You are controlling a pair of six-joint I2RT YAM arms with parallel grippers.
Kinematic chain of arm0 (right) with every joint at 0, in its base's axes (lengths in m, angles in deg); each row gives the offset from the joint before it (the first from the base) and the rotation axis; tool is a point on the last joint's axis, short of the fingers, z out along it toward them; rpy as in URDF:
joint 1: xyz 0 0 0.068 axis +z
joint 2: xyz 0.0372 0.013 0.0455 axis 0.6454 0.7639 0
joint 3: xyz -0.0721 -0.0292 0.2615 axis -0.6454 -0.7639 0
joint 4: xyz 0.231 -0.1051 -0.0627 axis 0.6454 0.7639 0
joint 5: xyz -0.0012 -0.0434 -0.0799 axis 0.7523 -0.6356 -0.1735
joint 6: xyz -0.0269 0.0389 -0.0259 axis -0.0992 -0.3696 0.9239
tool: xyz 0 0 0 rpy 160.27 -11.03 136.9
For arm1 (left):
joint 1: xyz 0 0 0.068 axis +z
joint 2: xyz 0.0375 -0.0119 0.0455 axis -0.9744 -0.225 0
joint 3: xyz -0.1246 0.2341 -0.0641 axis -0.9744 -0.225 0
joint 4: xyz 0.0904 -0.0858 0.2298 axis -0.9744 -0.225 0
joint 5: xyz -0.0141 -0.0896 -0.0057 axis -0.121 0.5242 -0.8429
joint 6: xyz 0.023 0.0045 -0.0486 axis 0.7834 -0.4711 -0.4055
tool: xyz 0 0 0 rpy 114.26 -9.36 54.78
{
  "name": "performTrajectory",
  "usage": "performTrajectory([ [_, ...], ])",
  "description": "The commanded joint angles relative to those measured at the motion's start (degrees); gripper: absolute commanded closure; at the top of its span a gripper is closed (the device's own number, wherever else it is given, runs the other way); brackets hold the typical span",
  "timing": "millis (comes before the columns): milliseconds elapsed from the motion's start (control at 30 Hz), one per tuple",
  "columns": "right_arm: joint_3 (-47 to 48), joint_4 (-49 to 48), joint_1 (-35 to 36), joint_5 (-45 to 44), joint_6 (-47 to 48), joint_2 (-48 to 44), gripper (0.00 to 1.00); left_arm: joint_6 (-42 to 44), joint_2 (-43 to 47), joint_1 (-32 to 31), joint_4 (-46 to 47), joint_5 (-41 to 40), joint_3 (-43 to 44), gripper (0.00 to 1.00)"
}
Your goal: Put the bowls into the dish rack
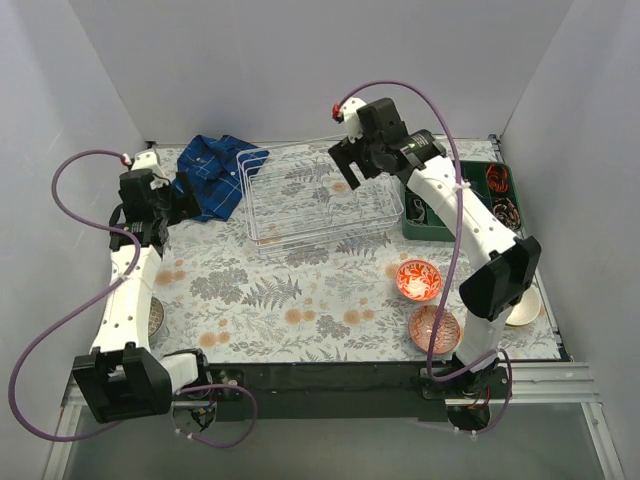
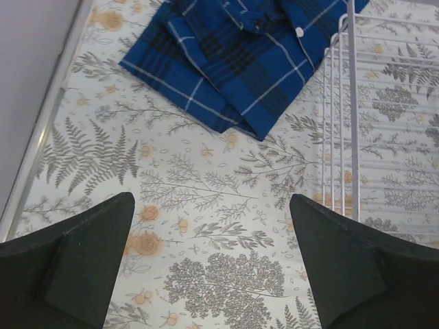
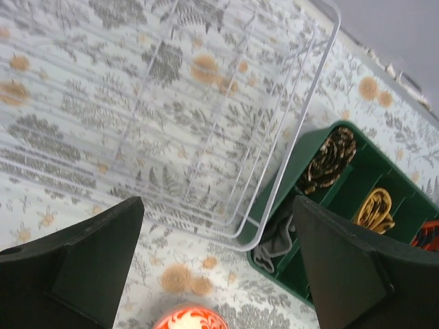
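Observation:
The white wire dish rack [image 1: 320,195] stands at the back middle of the table with nothing in it. It also shows in the right wrist view [image 3: 300,130] and the left wrist view [image 2: 353,103]. A red patterned bowl [image 1: 418,280] and a pink bowl [image 1: 433,327] sit at the front right. A white bowl [image 1: 525,310] is partly hidden behind the right arm. A grey bowl [image 1: 155,316] peeks out by the left arm. My right gripper [image 1: 350,165] is open and empty above the rack's right end. My left gripper [image 1: 178,200] is open and empty left of the rack.
A folded blue plaid shirt [image 1: 215,175] lies just left of the rack, ahead of my left gripper [image 2: 212,260]. A green compartmented tray [image 1: 455,205] with small items stands right of the rack. White walls enclose the table on three sides.

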Motion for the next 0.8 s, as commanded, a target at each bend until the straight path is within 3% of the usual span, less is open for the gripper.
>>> performTrajectory([
  [0, 12.7, -3.5, 3.8, -3.1, -2.0, 5.5, 0.02, 0.6, 5.8, 3.6, -3.0, -1.3, 0.4, 0.02],
  [133, 22.9, -4.4, 7.0, -1.8, -6.1, 13.0, 0.01, 0.6, 7.1, 4.7, -6.9, -5.0, 1.0, 0.02],
  [367, 26.9, -9.0, 18.3, -13.3, -10.0, 20.4, 0.12, -4.3, 9.4, 4.5, -19.7, -10.4, 3.2, 0.02],
  [767, 33.2, -10.8, 23.9, -7.5, -17.5, 32.1, 0.28, 0.4, 11.9, -0.6, -18.4, -17.1, 11.8, 0.02],
])
